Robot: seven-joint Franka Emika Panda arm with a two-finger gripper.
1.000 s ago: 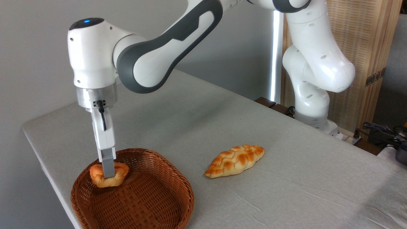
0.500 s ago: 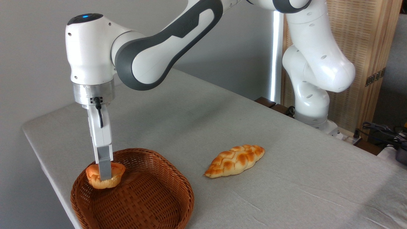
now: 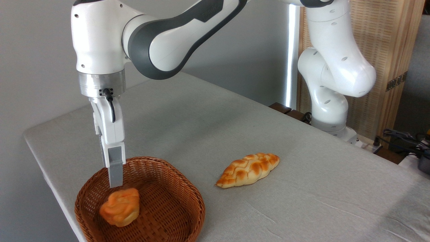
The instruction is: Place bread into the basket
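Note:
The bread (image 3: 120, 206), a small orange bun, lies tilted on the floor of the reddish-brown wicker basket (image 3: 190, 190) at the table's front left. My gripper (image 3: 113, 181) hangs just above the bun, over the basket's back left part. It is open, holds nothing, and does not touch the bun. I see the fingers (image 3: 115, 169) nearly edge-on, so the rear one is mostly hidden behind the front one.
A golden braided loaf (image 3: 248, 169) lies on the grey table (image 3: 302, 188) to the right of the basket. The arm's base (image 3: 331, 117) stands at the back right, with cables (image 3: 403, 137) beyond it. The table's left edge runs close beside the basket.
The gripper let go of the bread, which dropped and now lies tilted in the basket. The gripper then rose a little and shifted slightly right.

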